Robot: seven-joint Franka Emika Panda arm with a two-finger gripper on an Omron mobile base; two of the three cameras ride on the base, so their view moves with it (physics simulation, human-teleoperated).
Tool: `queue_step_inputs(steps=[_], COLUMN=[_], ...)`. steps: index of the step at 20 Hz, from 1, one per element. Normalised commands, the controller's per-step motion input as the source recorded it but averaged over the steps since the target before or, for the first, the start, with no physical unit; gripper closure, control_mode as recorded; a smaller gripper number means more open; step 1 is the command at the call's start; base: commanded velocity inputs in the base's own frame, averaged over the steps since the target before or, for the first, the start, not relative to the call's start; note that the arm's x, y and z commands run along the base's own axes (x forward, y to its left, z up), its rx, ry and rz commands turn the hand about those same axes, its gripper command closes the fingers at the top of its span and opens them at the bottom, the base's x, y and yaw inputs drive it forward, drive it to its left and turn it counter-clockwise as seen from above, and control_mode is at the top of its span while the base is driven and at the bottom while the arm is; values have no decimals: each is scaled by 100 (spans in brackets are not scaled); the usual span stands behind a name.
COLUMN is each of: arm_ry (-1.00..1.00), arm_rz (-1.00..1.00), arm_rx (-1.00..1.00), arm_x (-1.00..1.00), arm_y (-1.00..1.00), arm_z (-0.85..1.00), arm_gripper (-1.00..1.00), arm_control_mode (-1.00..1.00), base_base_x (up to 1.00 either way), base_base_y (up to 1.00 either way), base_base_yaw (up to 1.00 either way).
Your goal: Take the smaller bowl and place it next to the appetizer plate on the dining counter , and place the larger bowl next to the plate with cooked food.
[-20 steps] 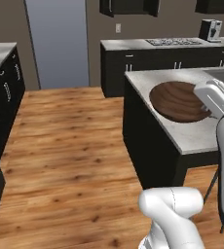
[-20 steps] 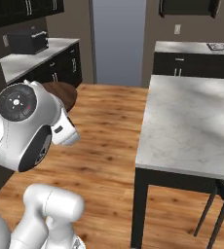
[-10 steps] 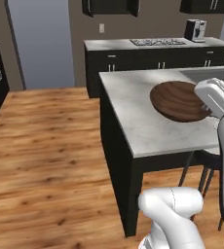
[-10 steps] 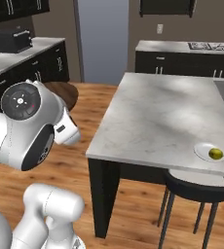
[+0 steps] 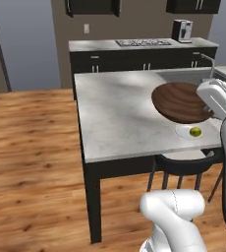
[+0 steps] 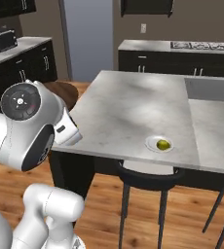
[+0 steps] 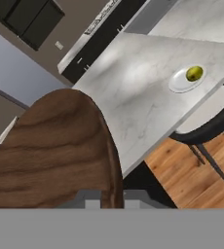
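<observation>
1. The smaller bowl (image 5: 181,102) is held up in the air, off the dining counter (image 5: 120,118).
2. The gripper (image 5: 214,97) is clamped tight on the bowl's rim.
3. The appetizer plate (image 6: 160,144) sits near the counter's front edge, above a dark stool (image 6: 145,177).

Wood floor (image 5: 31,147), black cabinets (image 5: 134,61), stool (image 6: 145,180)

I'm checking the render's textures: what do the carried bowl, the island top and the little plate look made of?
Smaller bowl: dark reddish-brown wood, visible grain, smooth satin look. Dining counter: pale grey-white marble-like slab, faint veining, soft sheen. Appetizer plate: plain white, probably ceramic; uncertain.
</observation>
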Motion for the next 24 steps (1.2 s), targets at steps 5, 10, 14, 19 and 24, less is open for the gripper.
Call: queue_step_inputs(steps=[5,10,14,19,24], arm_ry=[0,0,0,0,0], arm_rz=[0,0,0,0,0], arm_rx=[0,0,0,0,0], arm_x=[0,0,0,0,0], arm_y=[0,0,0,0,0], arm_z=[0,0,0,0,0], arm_gripper=[100,100,100,100,100], arm_control_mode=[100,100,100,100,100], base_base_x=[0,0,0,6,32], base_base_y=[-76,-72,-59,-35,-7], base_base_yaw=[0,0,-1,-4,-8])
